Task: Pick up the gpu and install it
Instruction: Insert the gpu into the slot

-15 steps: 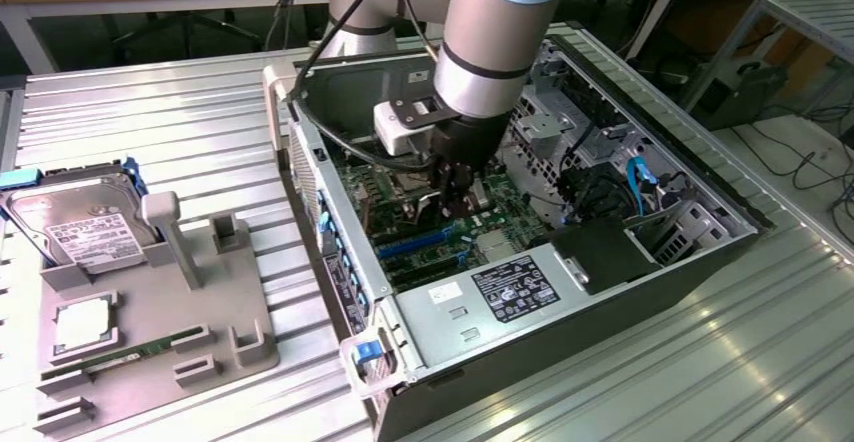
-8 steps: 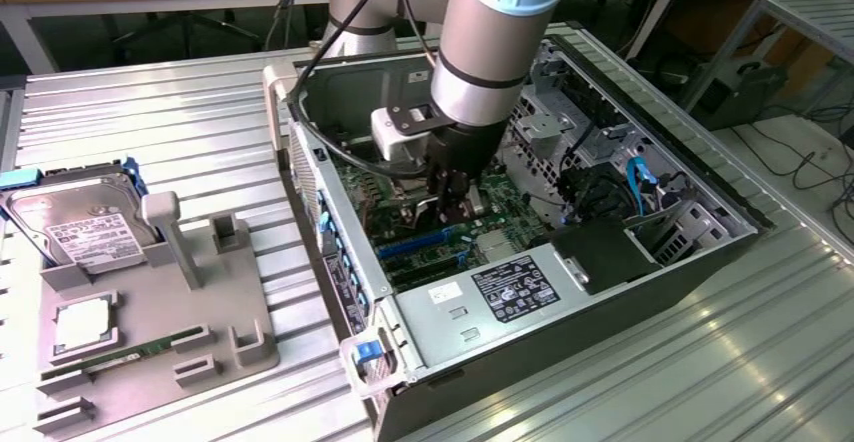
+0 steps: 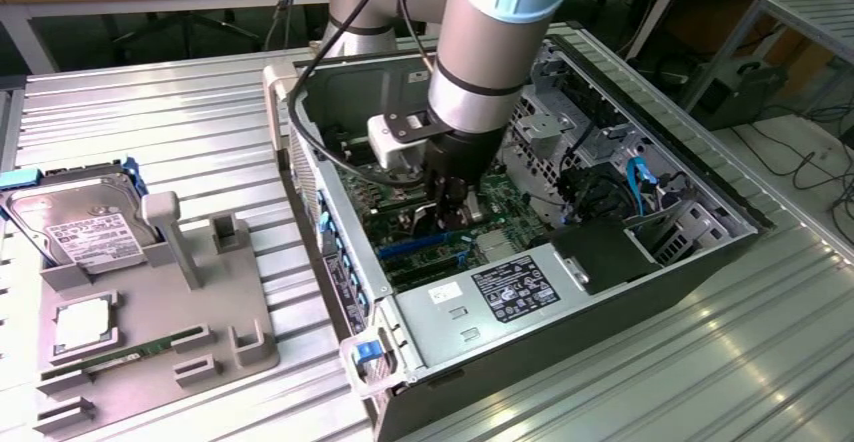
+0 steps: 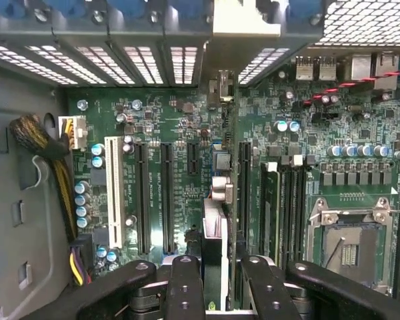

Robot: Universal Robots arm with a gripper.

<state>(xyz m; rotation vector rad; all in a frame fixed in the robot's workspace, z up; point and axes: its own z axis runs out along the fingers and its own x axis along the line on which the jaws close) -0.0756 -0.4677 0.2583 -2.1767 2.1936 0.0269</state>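
Exterior view, going from its left: hard drive (image 3: 83,224) and memory stick (image 3: 127,357) parked in the grey holder on the desk (image 3: 174,112), nowhere near the action. Then the open PC case (image 3: 694,262), with the arm reaching straight down inside and the tool (image 3: 451,207) sitting low over the motherboard (image 3: 514,217).

Wrist view: yellow cable bundle (image 4: 47,150) off by the case wall, then the long black slots (image 4: 167,193), then the gpu (image 4: 215,247) seen edge-on, pinched between the tool's fingers (image 4: 187,287) and hanging just over the board. So: clamped on the card, not yet seated as far as can be told.

Stuff that could bite from here, just guessing:
- Card edge landing beside a slot instead of in it, because of a slightly off line-up. Then pressing down means bent contacts or a flexed board.
- Metal end bracket snagging on the rear slot frame (image 4: 120,27) and tipping the card.
- Thin card pivoting in the pinch under push force.
- Knocking the small capacitors (image 4: 220,187) right next to it.
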